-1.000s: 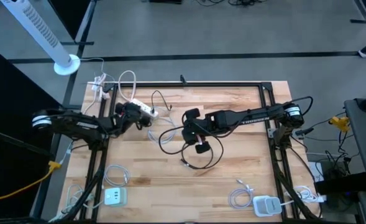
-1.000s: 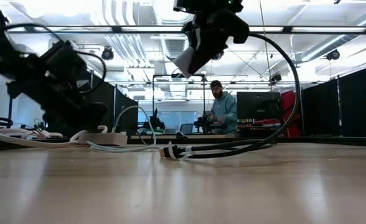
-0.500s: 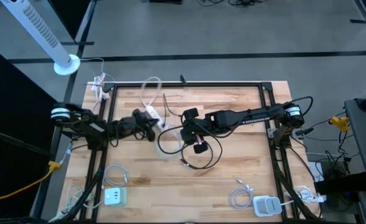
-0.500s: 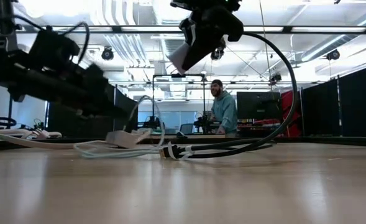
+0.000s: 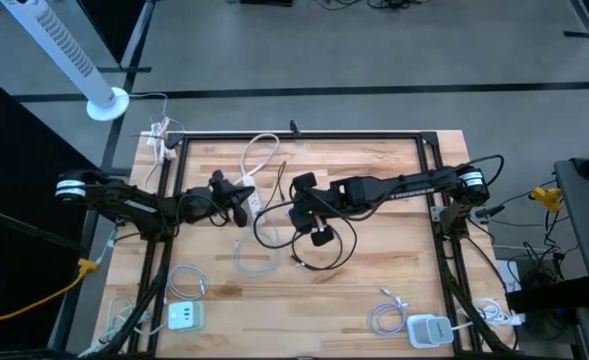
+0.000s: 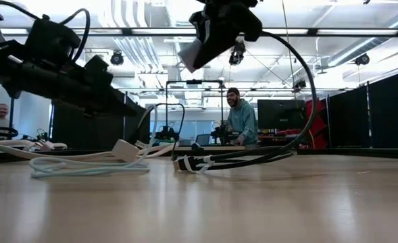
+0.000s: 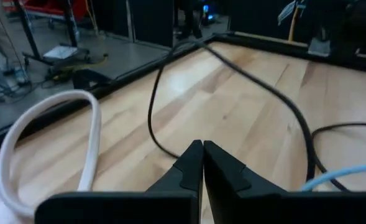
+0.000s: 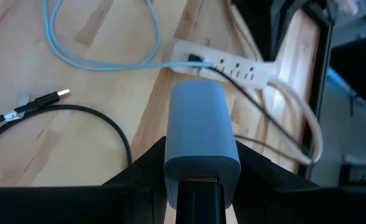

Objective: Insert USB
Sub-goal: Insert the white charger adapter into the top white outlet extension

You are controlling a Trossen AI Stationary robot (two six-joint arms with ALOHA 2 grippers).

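Note:
My right gripper (image 5: 314,228) hangs over the table's middle, shut on a pale grey charger block (image 8: 201,134), which also shows high in the low view (image 6: 200,44). Below it a black USB cable (image 5: 329,250) lies looped on the wood, its metal plug (image 8: 61,93) free. A white power strip (image 8: 232,59) lies flat just left of the middle (image 5: 257,193), with a black cord plugged in. My left gripper (image 7: 202,155) is shut and stands above the strip (image 6: 124,150), apart from it in the low view. My right gripper pinches the charger block between its two fingers, one on each side of the block's rear end (image 8: 198,165). The fingers slant down from the table's right side. The block is lifted clear of the table and tilted, its free end pointing toward the power strip.
A light blue cable (image 5: 254,255) lies coiled near the strip, and a thick white cord (image 5: 259,150) loops toward the far edge. More chargers with cables lie at the near corners (image 5: 184,315) (image 5: 429,328). A black frame (image 5: 304,135) borders the table. People stand beyond the table (image 6: 242,121).
My left gripper has swept toward the table's right, staying shut. The power strip has slid right along the table with it, and the white cord loop has swung after it. The light blue cable has slid toward the near edge. The charger block has risen slightly.

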